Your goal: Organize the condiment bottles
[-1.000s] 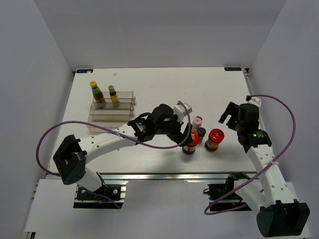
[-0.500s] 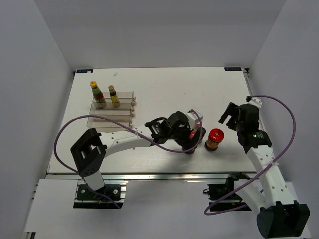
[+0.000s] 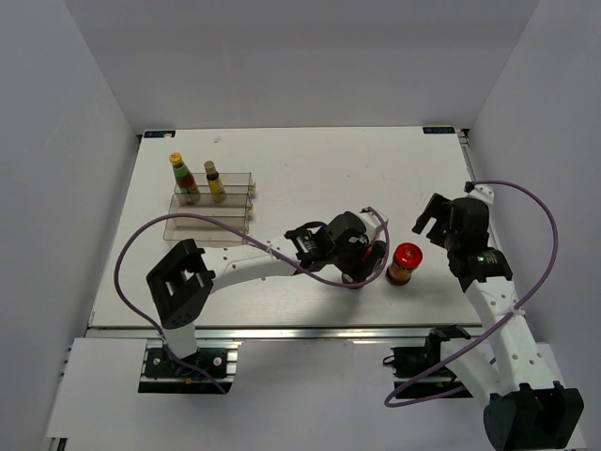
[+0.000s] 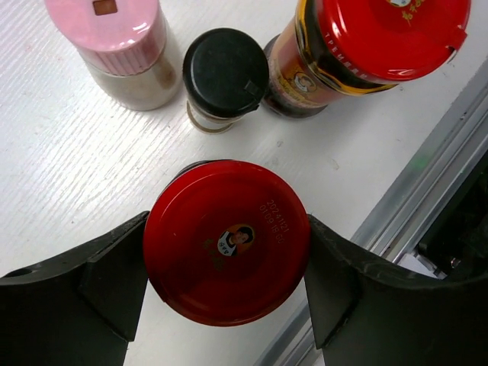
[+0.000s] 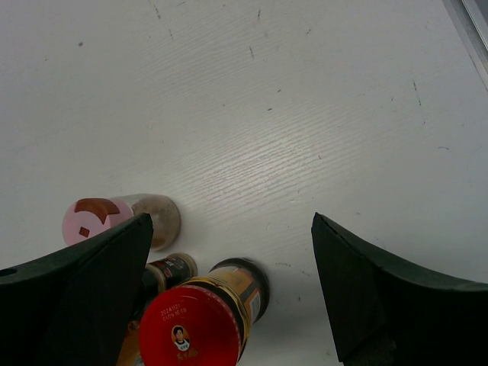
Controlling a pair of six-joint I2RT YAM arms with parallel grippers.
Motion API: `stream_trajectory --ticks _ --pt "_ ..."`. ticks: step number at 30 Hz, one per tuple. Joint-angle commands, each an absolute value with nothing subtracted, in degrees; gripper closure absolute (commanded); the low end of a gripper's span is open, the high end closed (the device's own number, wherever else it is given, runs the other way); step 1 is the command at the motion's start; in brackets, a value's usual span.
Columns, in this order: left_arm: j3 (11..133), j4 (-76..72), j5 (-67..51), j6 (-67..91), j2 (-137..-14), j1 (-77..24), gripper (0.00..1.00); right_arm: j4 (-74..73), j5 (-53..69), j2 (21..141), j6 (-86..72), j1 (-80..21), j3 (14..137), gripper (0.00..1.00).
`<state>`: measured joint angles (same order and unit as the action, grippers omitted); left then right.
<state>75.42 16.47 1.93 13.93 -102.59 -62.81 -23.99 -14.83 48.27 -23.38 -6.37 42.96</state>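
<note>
My left gripper hangs over the cluster of bottles at the table's near middle. In the left wrist view it is closed on a red-lidded jar, with one finger on each side, that stands on the table. The lid fills the gap. Just beyond stand the pink-capped bottle, the dark-capped bottle and the second red-lidded jar. My right gripper is open and empty, right of them. The yellow-capped bottle and the slim yellowish bottle stand on the rack.
The clear tiered rack stands at the left of the table. The metal rail of the table's near edge runs close to the held jar. Purple cables loop off both arms.
My left gripper has moved lower over the cluster, and now hides three bottles from above. The right arm has not moved.
</note>
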Motion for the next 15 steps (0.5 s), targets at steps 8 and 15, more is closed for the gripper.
stream_trajectory --ticks 8,15 --pt "75.9 20.7 19.8 16.1 -92.5 -62.4 0.67 -22.3 -15.2 47.1 -22.8 -6.1 42.4 0.11" --pt "71.5 21.6 24.7 20.6 -82.2 -48.8 0.69 -22.1 -14.9 47.2 -22.7 -6.1 42.4 0.11"
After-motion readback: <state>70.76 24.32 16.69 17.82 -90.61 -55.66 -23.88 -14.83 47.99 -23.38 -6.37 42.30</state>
